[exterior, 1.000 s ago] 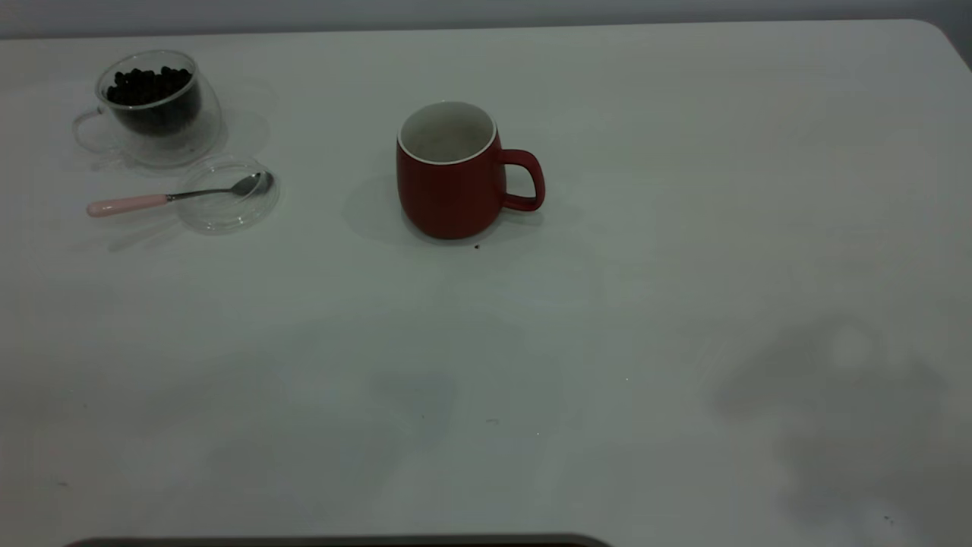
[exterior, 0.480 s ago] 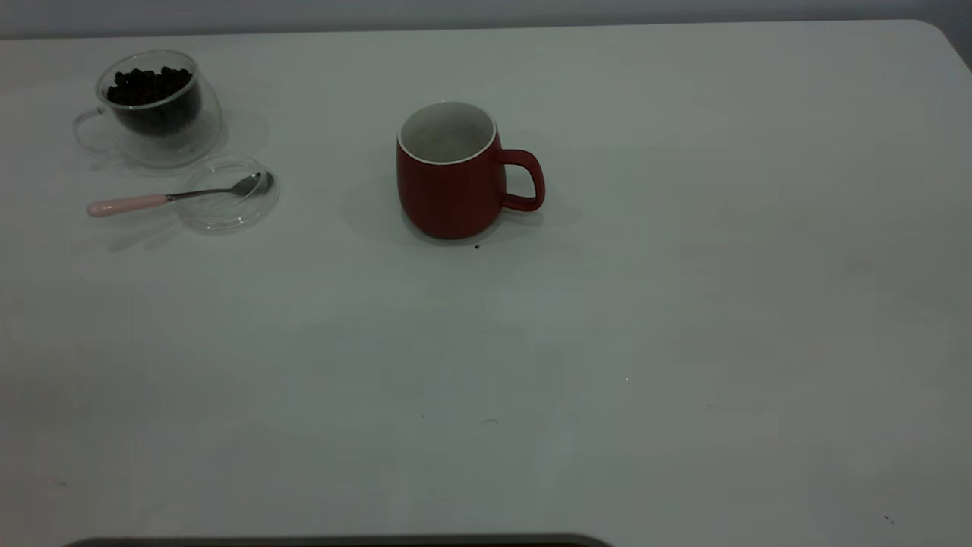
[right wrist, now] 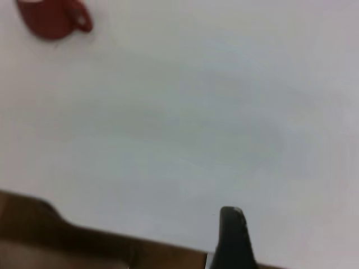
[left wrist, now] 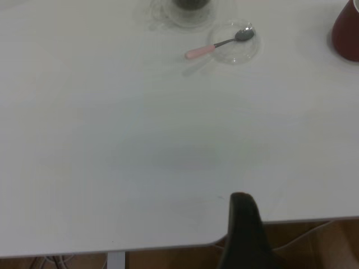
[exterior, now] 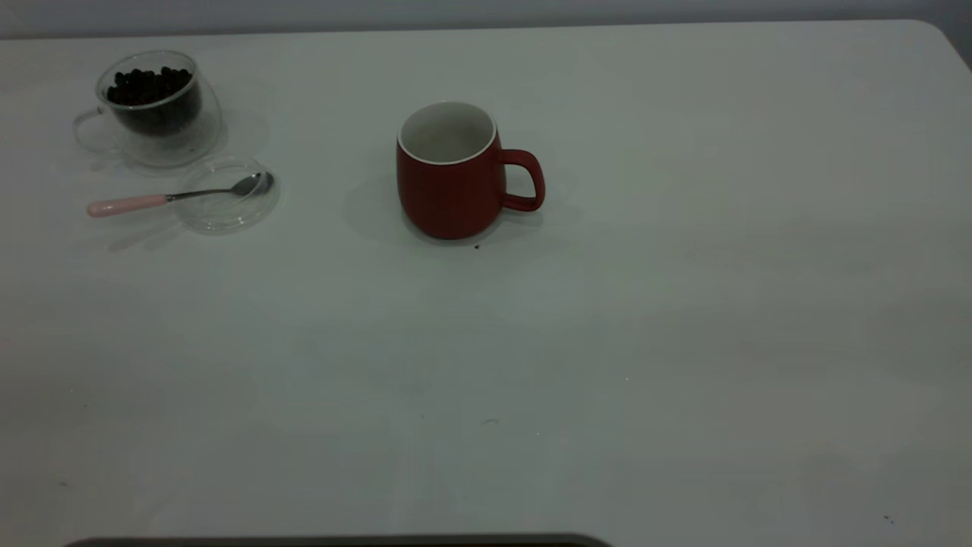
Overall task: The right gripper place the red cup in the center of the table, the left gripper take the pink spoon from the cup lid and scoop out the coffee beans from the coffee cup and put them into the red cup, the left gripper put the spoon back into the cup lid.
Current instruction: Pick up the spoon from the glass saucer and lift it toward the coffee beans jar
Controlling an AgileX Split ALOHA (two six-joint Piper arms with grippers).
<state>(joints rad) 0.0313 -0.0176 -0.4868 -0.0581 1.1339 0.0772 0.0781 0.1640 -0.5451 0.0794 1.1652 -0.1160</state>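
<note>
The red cup [exterior: 451, 173] stands upright near the middle of the table [exterior: 683, 304]: rounded matte ceramic, white rim and interior, loop handle toward the right arm's side. At the far left, the coffee cup [exterior: 156, 106], clear double-walled glass, holds dark coffee beans [exterior: 148, 83]. Just beside it lies the cup lid [exterior: 228, 194], a shallow clear disc. The pink spoon [exterior: 178, 196] rests with its shiny metal bowl in the lid and its pale handle sticking out above the tabletop.

The left gripper [left wrist: 244, 235] and right gripper [right wrist: 233, 238] sit back at the table's near edge, grasping nothing; open or closed cannot be determined.
</note>
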